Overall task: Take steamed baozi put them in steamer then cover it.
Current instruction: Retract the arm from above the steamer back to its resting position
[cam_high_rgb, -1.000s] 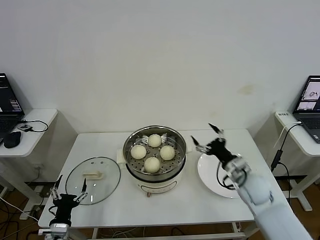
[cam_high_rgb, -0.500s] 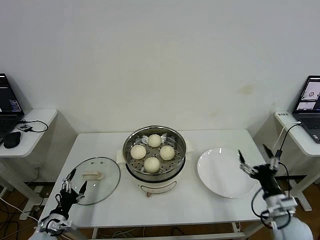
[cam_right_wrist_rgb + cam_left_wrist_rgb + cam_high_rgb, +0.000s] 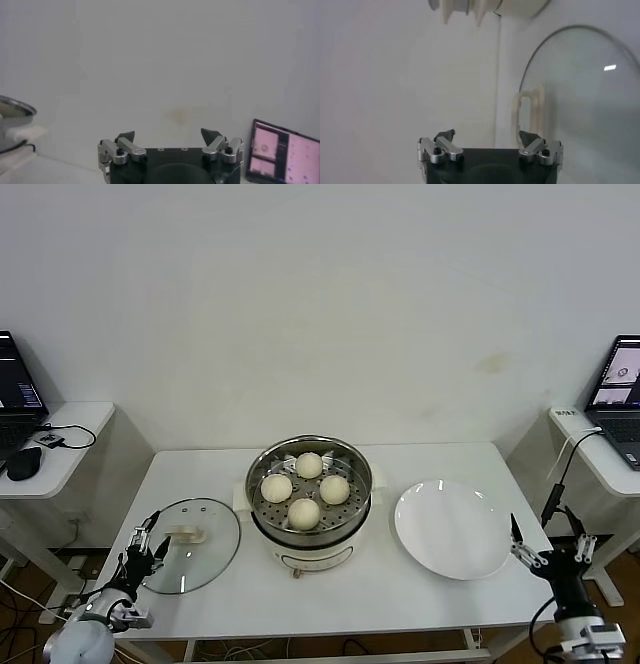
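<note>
Several off-white baozi (image 3: 304, 510) lie on the perforated tray of the steel steamer (image 3: 309, 487) at the table's middle. The glass cover (image 3: 187, 544) with its cream handle (image 3: 184, 533) lies flat on the table to the steamer's left; it also shows in the left wrist view (image 3: 585, 95). My left gripper (image 3: 146, 546) is open and empty at the cover's near-left edge. My right gripper (image 3: 549, 546) is open and empty, off the table's front right corner, beyond the plate. In the right wrist view the steamer's rim (image 3: 15, 107) shows at the edge.
An empty flat white plate (image 3: 452, 528) lies right of the steamer. Side desks with laptops stand at far left (image 3: 15, 384) and far right (image 3: 622, 384). The white table (image 3: 400, 594) has bare room along its front edge.
My right arm has drawn back from beside the steamer, over the plate, down to the front right corner. My left gripper has moved down toward the cover's edge.
</note>
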Robot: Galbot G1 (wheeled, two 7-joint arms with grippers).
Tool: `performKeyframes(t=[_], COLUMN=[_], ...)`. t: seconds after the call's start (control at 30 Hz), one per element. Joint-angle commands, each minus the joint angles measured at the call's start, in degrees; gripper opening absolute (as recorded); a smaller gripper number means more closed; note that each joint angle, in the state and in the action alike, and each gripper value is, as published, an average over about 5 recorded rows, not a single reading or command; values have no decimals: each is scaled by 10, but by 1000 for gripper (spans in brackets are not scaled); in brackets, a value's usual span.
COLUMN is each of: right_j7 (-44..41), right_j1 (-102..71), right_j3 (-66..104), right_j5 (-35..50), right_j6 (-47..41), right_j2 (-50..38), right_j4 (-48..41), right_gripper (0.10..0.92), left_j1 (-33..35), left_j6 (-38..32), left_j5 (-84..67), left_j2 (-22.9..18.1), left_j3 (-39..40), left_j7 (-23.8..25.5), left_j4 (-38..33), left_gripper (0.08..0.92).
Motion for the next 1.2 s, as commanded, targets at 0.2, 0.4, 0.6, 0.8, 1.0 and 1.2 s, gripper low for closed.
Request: performKeyframes(t=[0.2, 0.4, 0.6, 0.8, 1.0, 1.2], right_j7=[-2, -5, -6, -7, -7, -7], right_j1=[-32, -38, -36, -32, -31, -32], right_j3=[21, 21, 13, 7, 3, -1], right_j5=[-9, -15, -21, -24, -27, -31], right_j6=[16, 18, 17, 16, 17, 22], right_j2=[18, 19, 20, 21, 23, 26], right_j4=[2, 0, -3, -8, -13, -11], right_gripper=[823, 823, 823, 823, 823, 823], left_j1=[-54, -70, -90, -102, -102, -109], left_j6=[-1, -2, -3, -4, -4, -3], left_j5=[52, 57, 60, 56, 51, 55], left_j2=[-9, -21, -31, -33, -39, -47], left_j3=[15, 22, 26, 25, 29, 32], left_j7=[8, 7, 5, 5, 7, 7], left_j4=[41, 58, 80, 91, 93, 105], left_gripper=[823, 823, 823, 823, 797, 640])
